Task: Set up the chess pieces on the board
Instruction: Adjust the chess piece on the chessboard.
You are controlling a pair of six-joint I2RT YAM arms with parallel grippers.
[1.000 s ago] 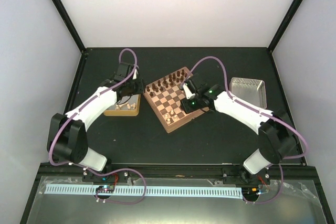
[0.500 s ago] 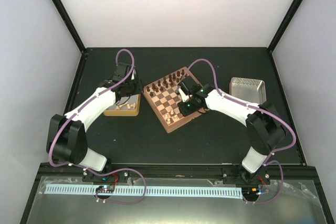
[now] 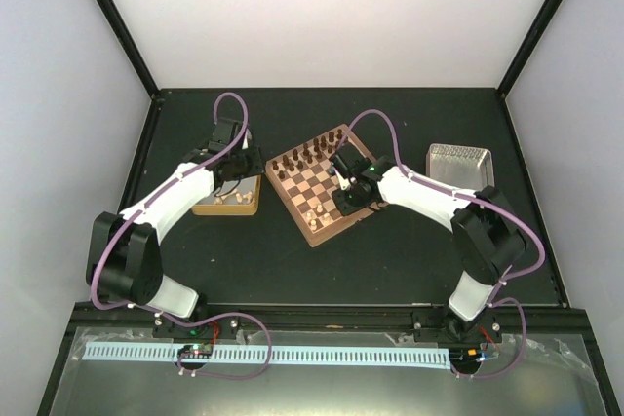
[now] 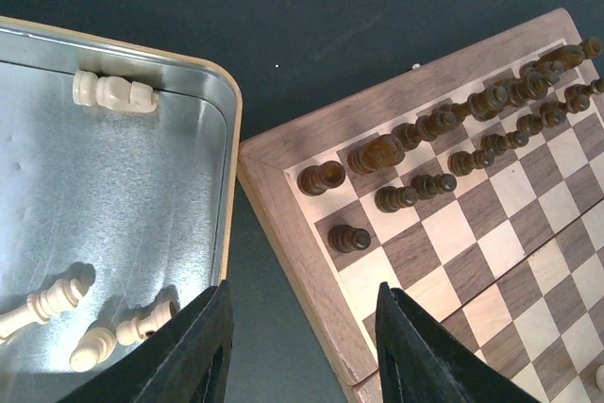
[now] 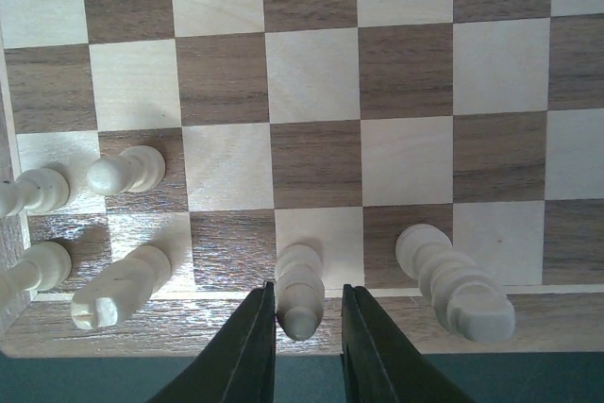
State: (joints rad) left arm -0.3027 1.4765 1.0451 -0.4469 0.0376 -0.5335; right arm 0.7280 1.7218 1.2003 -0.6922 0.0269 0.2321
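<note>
Hovering low over the board (image 3: 317, 239), my right gripper (image 5: 308, 327) had its jaws drawn narrow around one cream piece (image 5: 299, 292). That piece stood on the edge row, at 6 o'clock in the wrist view. One finger (image 5: 253, 346) looked to be against it and a sliver of gap showed on the other side. Pinched or not, I could not tell. More cream pieces (image 5: 125, 171) stood off at 9 o'clock from it, and a taller one just beside it at 3 o'clock. From above, dark pieces (image 4: 406, 134) lined the board's 11 o'clock edge in two rows. My left gripper (image 4: 302, 356) hung with jaws apart and nothing between them, over the strip of table between the board and the tan tray (image 4: 229, 139). The tray sat at the board's 9 o'clock, with a few cream pieces lying in it.
</note>
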